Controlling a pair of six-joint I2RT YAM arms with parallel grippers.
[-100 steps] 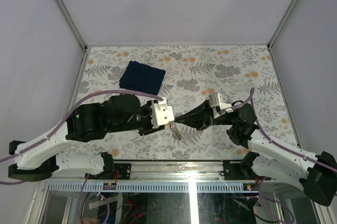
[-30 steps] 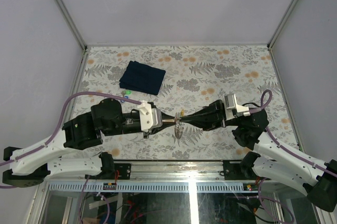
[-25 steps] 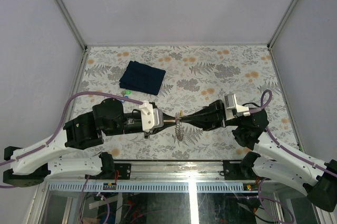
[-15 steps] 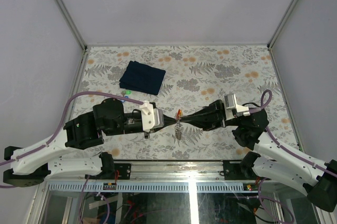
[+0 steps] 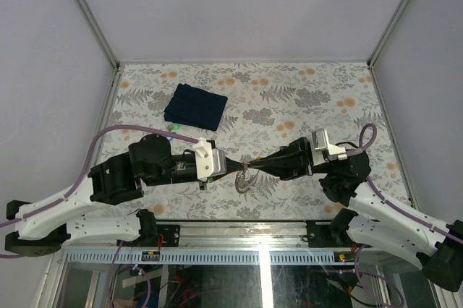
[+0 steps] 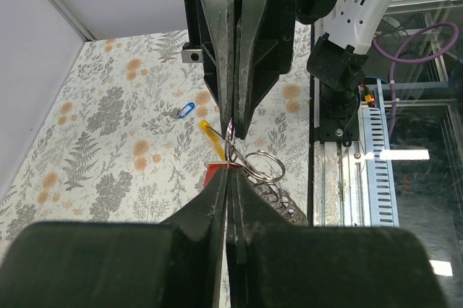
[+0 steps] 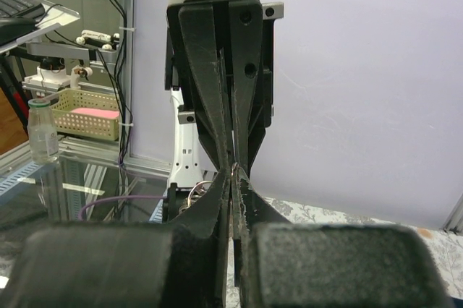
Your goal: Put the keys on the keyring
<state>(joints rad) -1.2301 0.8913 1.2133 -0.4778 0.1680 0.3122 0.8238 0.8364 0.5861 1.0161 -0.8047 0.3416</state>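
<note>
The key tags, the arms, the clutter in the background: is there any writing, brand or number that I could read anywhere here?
No text can be read in any view.
On the blue key tag, yellow key tag and red key tag: no writing shows.
On the small coloured sticker by the left arm's base: too small to read.
On the bottle: any label is too blurred to read.

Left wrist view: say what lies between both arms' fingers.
The keyring bridges the gap from left fingers to right fingers, a yellow tag beside it; seen in left wrist view.
</note>
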